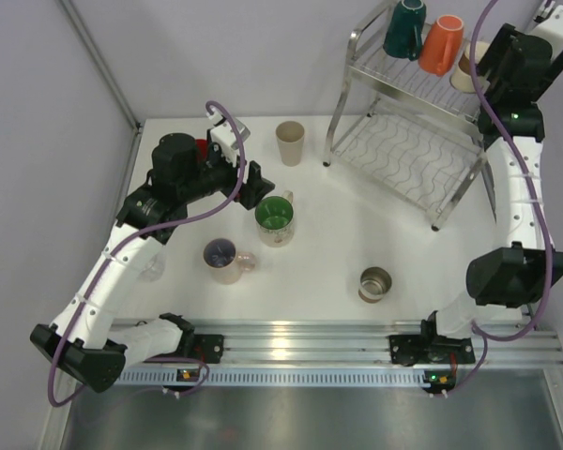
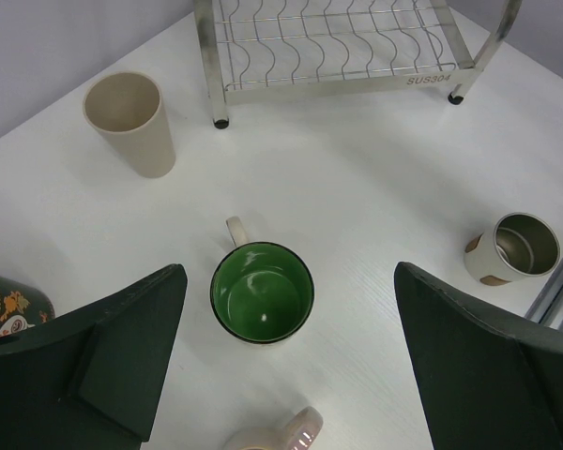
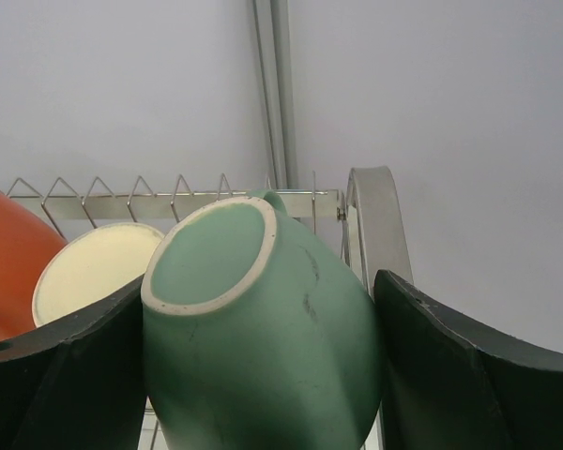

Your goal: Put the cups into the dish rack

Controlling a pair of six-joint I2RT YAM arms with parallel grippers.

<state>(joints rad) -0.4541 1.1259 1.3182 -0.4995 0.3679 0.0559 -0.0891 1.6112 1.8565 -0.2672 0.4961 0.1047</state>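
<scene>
My right gripper (image 3: 263,375) clamps the mint cup (image 3: 253,281) base-up at the top tier of the dish rack (image 3: 371,216), beside the beige cup (image 3: 89,272); I should lower it squarely before letting go; my left gripper (image 2: 289,277) gapes wide above the green-lined mug (image 2: 261,295).

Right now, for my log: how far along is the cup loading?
Done: teal cup, orange cup and cream cup sit on the dish rack, top tier. In hand: the right fingers grip a mint cup beside them. Remaining: green-lined mug below the open left fingers, beige tumbler, pinkish mug, steel-lined cup, red cup.
</scene>
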